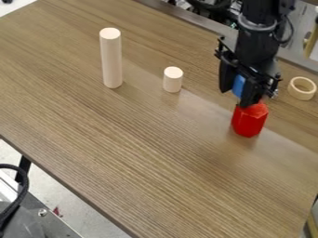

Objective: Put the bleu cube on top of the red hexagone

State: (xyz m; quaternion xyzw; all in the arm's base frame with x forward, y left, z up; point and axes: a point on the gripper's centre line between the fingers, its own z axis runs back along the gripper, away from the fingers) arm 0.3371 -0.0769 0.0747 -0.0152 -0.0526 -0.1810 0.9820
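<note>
Blue cube (pixel 238 85) grasped btwn my fingers (pixel 249 95), held nr top of red hex (pixel 249 121); contact unclear. Pick done, prob. mostly there. Left: seat cube, release.

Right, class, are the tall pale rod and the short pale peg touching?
Apart: the camera view shows bare tabletop between the rod and the peg.

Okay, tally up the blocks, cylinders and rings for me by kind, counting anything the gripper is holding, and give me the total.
Blue cube: 1, held in the gripper
Red hexagonal block: 1
Pale cylinders: 2, a tall cylinder and a short cylinder
Pale ring: 1
Total: 5
</note>
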